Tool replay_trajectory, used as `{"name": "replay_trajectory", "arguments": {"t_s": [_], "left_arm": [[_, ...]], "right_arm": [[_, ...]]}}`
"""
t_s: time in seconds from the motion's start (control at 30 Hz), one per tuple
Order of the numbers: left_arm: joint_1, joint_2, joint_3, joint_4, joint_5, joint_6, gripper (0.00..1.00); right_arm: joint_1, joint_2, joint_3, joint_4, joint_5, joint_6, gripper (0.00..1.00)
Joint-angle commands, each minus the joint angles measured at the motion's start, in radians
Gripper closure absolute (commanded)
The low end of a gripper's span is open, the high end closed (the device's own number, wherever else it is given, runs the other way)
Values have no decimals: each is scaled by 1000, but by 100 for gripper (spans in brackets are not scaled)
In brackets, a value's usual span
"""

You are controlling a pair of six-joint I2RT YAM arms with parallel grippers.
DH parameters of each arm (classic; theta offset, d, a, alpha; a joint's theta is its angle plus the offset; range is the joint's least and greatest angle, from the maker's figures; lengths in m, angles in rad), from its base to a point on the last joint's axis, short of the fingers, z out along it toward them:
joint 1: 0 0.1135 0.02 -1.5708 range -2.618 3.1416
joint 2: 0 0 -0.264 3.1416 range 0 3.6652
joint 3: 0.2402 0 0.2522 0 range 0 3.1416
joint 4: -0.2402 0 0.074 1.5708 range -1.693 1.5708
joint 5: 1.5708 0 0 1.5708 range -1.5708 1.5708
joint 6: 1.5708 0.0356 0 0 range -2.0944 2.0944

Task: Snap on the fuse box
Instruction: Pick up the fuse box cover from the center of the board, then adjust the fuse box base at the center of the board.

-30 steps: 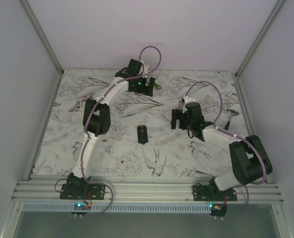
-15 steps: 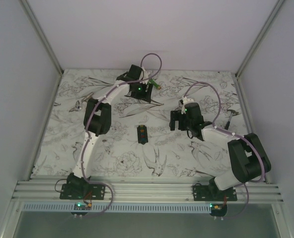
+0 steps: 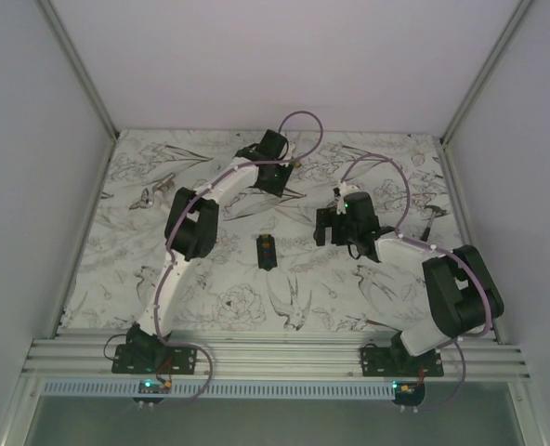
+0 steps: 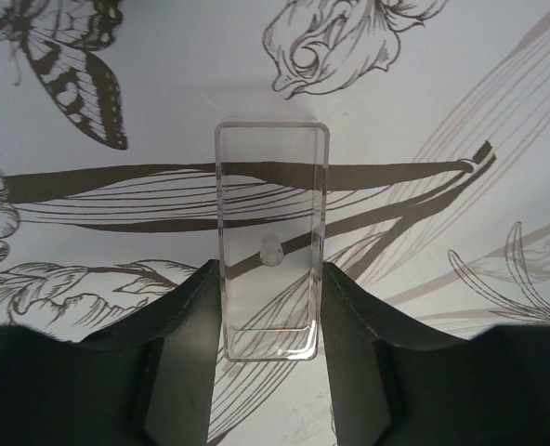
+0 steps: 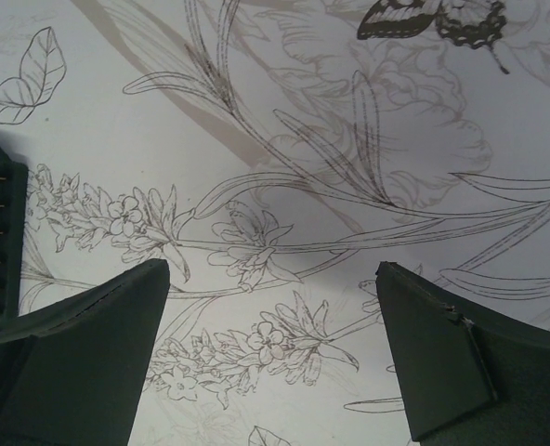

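Floral tbl (image 3: 145,251): L fingers (image 4: 187,353) clamp clear lid (image 4: 271,242), fuse box (image 3: 267,251) mid-tbl.

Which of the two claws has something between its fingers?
The left gripper: a clear plastic cover sits between its fingers. The right gripper has its fingers wide apart with nothing between them.

Left gripper (image 4: 271,279) has a clear plastic cover (image 4: 271,186) pinched by its long edges near 6 o'clock. There's a printed butterfly (image 4: 71,70) at 10 and a flower (image 4: 345,42) at 1.
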Motion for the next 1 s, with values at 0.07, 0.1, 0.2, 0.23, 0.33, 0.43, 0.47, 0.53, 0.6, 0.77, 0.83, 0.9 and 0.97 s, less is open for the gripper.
{"name": "replay_trajectory", "arguments": {"t_s": [0.07, 0.1, 0.2, 0.23, 0.33, 0.43, 0.47, 0.53, 0.6, 0.77, 0.83, 0.9, 0.97], "left_arm": [[4, -24, -9, -31, -60, -16, 65], [3, -41, -19, -31, -65, -25, 67], [1, -105, -76, -32, -100, -67, 69], [1, -132, -104, -31, -112, -89, 70], [1, -234, -205, -32, -161, -145, 73], [0, -367, -327, -31, -205, -213, 73], [0, -411, -371, -32, -219, -238, 73], [0, -493, -467, -32, -247, -296, 75], [-1, -572, -558, -31, -268, -359, 78], [-2, -734, -759, -28, -280, -476, 79], [-5, -785, -823, -22, -275, -509, 80], [-12, -823, -874, -10, -269, -521, 82], [-27, -854, -911, 10, -260, -504, 82]], "right_arm": [[18, 15, 28, 58, -99, 1, 0], [33, 16, 31, 61, -105, 1, 0], [84, 62, 43, 64, -110, 4, 0], [101, 74, 45, 67, -110, 7, 0], [152, 97, 55, 77, -102, 12, 0], [201, 134, 75, 79, -89, 20, 0], [214, 144, 80, 82, -84, 22, 0], [244, 162, 88, 91, -75, 29, 0], [274, 183, 106, 87, -62, 32, 0], [354, 231, 147, 88, -17, 53, 0], [378, 249, 159, 92, -2, 69, 0], [395, 260, 169, 97, 3, 81, 0], [399, 258, 172, 95, 5, 86, 0]]}}
